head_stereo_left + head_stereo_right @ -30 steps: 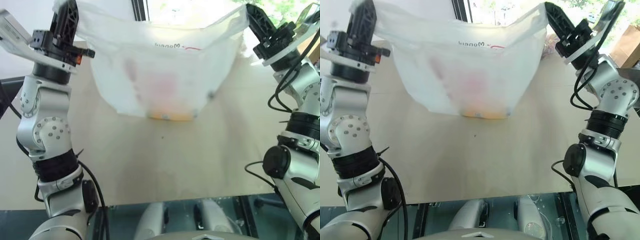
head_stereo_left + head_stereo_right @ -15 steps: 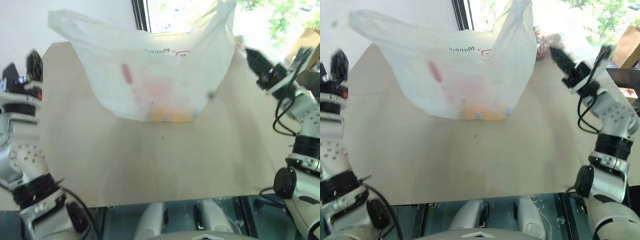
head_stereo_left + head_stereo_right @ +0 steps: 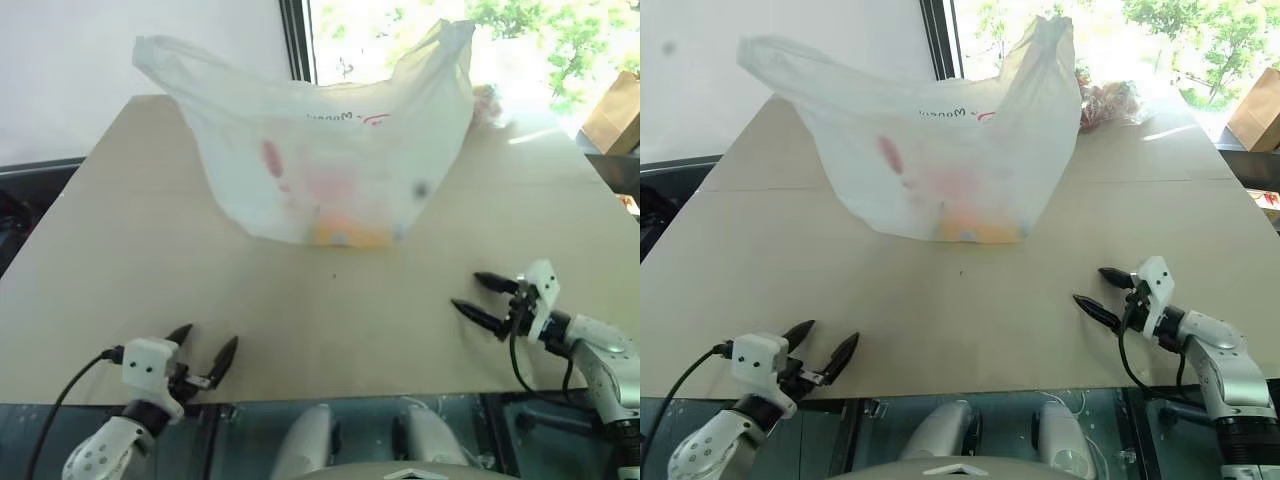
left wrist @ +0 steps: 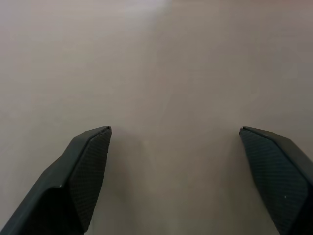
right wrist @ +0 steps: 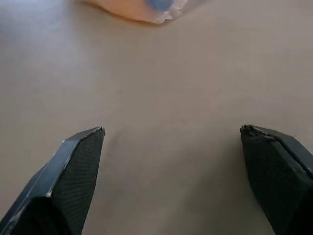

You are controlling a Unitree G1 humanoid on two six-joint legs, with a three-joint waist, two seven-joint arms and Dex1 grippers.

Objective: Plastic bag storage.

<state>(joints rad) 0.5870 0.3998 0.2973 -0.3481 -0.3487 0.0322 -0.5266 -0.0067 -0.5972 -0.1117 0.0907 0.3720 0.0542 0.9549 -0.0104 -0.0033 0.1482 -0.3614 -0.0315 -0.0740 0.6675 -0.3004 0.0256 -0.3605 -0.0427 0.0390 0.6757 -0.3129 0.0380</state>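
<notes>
**Bag stands alone on the counter, both end effectors spread and empty**

The large, thin, crinkly translucent-white plastic shopping bag [image 3: 330,160] with black lettering sits on the far middle of the pale wooden counter [image 3: 120,250], puffed up, its two loop handles sticking up at either top corner. What is inside is hard to make out through the film: only a yellow-orange patch at the bottom, a pinkish blur in the middle and a small red mark to the left show through. The printed lettering reads backwards and is too faint to read in full. Behind the bag's right handle, a clear bag of reddish small items [image 3: 1110,100] is partly hidden by it. A brown cardboard box [image 3: 612,110] at the far right is cut off by the edge.

The left end effector [image 3: 205,350] is at the near left edge of the counter, its two black fingers spread wide with nothing between them. The right end effector [image 3: 482,298] is at the near right, pointing inward, likewise spread wide and empty. Both are well apart from the bag. From the right wrist, the orange bottom of the bag shows blurred beyond the fingers [image 5: 73,171].
</notes>
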